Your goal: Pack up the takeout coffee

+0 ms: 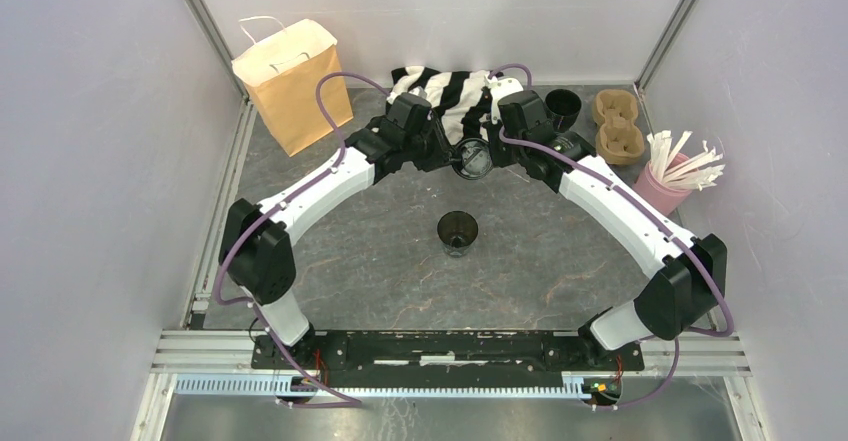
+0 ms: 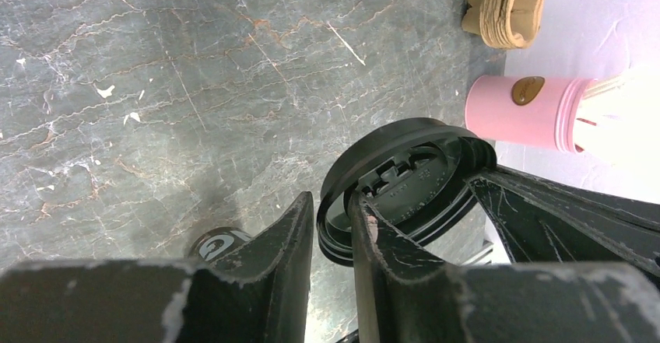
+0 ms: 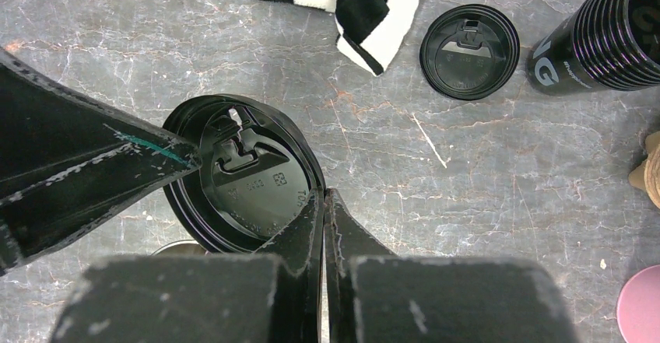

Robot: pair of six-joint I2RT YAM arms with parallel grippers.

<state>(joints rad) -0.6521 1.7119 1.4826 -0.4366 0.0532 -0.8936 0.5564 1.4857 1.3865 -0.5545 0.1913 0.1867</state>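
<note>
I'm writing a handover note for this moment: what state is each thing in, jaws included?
Held lid: off the cup, gripped at its rim by the right arm, the left closing on it.
Left gripper: jaws closing on the lid's rim.
Right gripper: jaws shut on the lid's rim.
Lidless cup: upright, uncovered.
Paper bag: standing upright.
Loose lid: lying flat.
Cup stack: standing upright.

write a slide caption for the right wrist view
Right hand grips one black lid by its rim as left hand closes on it
</note>
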